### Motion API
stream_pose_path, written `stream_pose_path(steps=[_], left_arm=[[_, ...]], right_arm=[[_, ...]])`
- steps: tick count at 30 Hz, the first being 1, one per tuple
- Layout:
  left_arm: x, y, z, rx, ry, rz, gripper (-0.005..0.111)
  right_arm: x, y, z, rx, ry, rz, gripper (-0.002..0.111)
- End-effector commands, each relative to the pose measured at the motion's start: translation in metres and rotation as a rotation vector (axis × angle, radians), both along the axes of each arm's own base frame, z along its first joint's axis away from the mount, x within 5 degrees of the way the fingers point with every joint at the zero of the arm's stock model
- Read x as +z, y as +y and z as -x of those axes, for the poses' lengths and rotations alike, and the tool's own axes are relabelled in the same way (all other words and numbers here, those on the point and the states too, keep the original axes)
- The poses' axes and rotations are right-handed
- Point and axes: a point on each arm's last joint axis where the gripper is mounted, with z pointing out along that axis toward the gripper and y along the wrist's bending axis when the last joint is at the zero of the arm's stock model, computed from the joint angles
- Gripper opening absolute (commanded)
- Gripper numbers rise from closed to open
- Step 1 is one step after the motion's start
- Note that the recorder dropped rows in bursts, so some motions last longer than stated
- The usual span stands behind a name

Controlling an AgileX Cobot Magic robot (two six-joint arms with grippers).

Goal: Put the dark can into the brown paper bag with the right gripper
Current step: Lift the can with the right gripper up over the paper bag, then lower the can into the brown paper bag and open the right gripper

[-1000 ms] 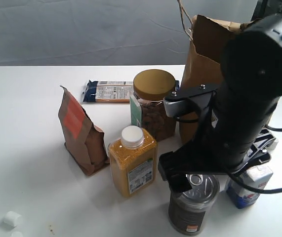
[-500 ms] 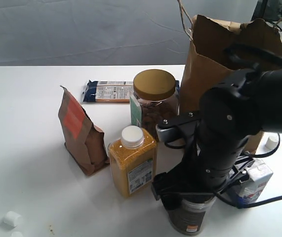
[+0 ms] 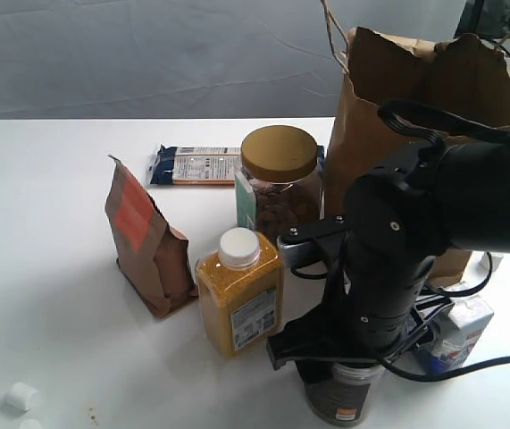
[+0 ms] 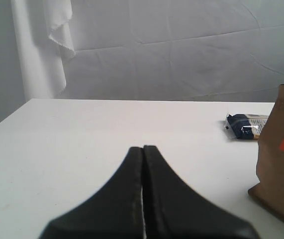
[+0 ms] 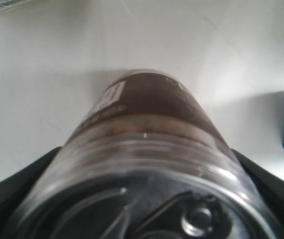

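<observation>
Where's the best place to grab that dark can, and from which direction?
Grip the dark can by its round side wall just under the lid, coming straight down from above. It stands upright, and the yellow bottle sits close beside it, so a sideways approach looks tighter.

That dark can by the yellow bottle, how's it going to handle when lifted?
The dark can looks like rigid metal, so it probably won't dent. Its smooth round wall may slip or twist. Upright and short, it seems unlikely to tip.

label print on yellow bottle (image 3: 238,299), dark can (image 5: 146,114), unreadable
</observation>
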Motion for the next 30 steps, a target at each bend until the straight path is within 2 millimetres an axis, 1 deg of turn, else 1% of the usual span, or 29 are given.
stream_pose_path(steps=[1,2,5,9,12,17,21,25,28,30], left_arm=[[-0.001,0.0,0.0,-0.005,-0.005,0.001,0.0],[-0.001,0.0,0.0,-0.005,-0.005,0.001,0.0],[-0.001,0.0,0.0,-0.005,-0.005,0.001,0.0],[-0.001,0.0,0.0,-0.005,-0.005,0.001,0.0],[-0.001,0.0,0.0,-0.005,-0.005,0.001,0.0],[-0.001,0.0,0.0,-0.005,-0.005,0.001,0.0],[-0.001,0.0,0.0,-0.005,-0.005,0.001,0.0],[-0.001,0.0,0.0,-0.005,-0.005,0.001,0.0],[-0.001,0.0,0.0,-0.005,-0.005,0.001,0.0],[-0.001,0.0,0.0,-0.005,-0.005,0.001,0.0]], right_arm=[[0.022,-0.001,0.009,0.02,-0.026,-0.047,0.0],[0.032,-0.002,0.011,0.027,-0.042,-0.07,0.0],[0.069,-0.002,0.017,0.048,-0.1,-0.166,0.0],[0.124,-0.003,0.024,0.076,-0.18,-0.29,0.0],[0.161,-0.01,0.024,0.083,-0.252,-0.35,0.0],[0.215,-0.022,0.022,0.09,-0.413,-0.45,0.0],[0.245,-0.031,0.019,0.091,-0.534,-0.502,0.0],[0.271,-0.039,0.014,0.086,-0.661,-0.512,0.0],[0.286,-0.047,0.007,0.059,-0.778,-0.474,0.0],[0.292,-0.052,0.004,0.05,-0.843,-0.441,0.0]])
